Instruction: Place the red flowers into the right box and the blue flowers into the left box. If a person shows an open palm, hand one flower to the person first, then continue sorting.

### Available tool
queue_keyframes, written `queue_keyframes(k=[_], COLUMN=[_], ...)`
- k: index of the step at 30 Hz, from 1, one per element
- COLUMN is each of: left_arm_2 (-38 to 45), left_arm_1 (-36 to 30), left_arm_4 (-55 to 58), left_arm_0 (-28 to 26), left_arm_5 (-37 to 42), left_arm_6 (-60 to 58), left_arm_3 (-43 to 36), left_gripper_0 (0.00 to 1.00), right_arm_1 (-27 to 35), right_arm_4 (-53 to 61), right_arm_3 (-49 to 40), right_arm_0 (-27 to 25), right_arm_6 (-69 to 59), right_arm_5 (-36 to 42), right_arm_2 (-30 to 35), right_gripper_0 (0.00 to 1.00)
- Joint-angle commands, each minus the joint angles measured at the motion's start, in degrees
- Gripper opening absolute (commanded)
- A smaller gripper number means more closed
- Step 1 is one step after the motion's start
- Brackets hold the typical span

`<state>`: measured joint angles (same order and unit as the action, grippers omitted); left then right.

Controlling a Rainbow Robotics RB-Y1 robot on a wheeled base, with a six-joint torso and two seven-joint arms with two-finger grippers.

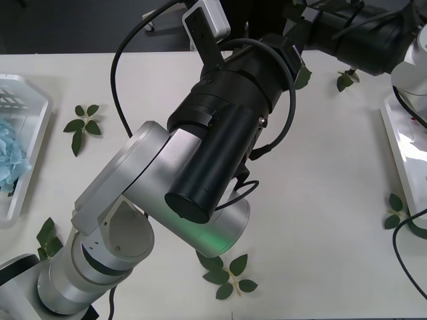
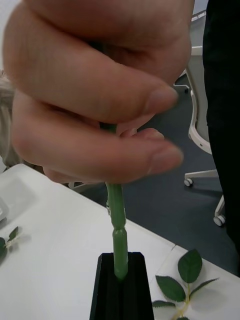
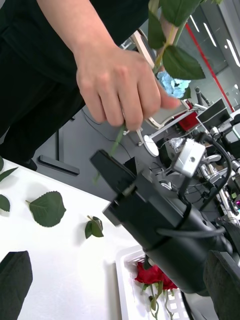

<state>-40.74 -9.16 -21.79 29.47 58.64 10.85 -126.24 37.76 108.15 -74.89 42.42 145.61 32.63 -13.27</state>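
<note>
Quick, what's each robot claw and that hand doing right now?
Left gripper: jaws open, empty.
Right gripper: jaws closed on a green flower stem.
Person's hand: gripping the same stem.

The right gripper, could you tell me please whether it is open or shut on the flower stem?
Shut on the stem: the right gripper has its black fingers pressed together around it, while the person's hand grasps it higher up.

The surface (image 1: 333, 200) looks smooth, matt white. The left arm's shell (image 1: 127, 193) is brushed silver metal; the stem (image 2: 118, 235) seems moulded, slightly glossy plastic.
</note>
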Motion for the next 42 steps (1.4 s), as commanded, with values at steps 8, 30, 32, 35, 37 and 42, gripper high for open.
queue_keyframes(k=[8, 30, 32, 35, 37, 42], left_arm_2=[-1.0, -1.0, -1.0, -1.0, -1.0, -1.0], left_arm_1=[1.3, 1.3, 1.3, 1.3, 1.3, 0.2], left_arm_4=[-0.7, -0.7, -0.7, -0.7, -0.7, -0.4], left_arm_0=[2.3, 2.3, 2.3, 2.3, 2.3, 1.3], left_arm_5=[-0.8, -0.8, -0.8, -0.8, -0.8, -0.2], left_arm_6=[0.8, 0.8, 0.8, 0.8, 0.8, 0.8], left_arm_3=[-1.7, -1.7, -1.7, -1.7, -1.7, -0.6], left_gripper_0=[1.00, 1.00, 1.00, 1.00, 1.00, 1.00], right_arm_1=[-3.7, 2.4, 4.8, 8.6, 10.9, 18.9], right_arm_4=[0.2, 2.8, 3.2, 5.7, 7.0, 9.8], right_arm_3=[1.1, 1.2, 1.2, 1.2, 1.2, 0.8], right_arm_0=[4.4, 4.2, 3.8, 2.7, 1.7, -1.4], right_arm_6=[6.4, 9.4, 9.4, 9.4, 9.4, 9.4], right_arm_5=[-2.8, 8.3, 12.2, 19.0, 23.4, 34.2], right_arm_2=[1.0, 1.0, 1.0, 1.0, 1.0, 0.7], right_gripper_0=[0.05, 0.87, 0.87, 0.87, 0.87, 0.87])
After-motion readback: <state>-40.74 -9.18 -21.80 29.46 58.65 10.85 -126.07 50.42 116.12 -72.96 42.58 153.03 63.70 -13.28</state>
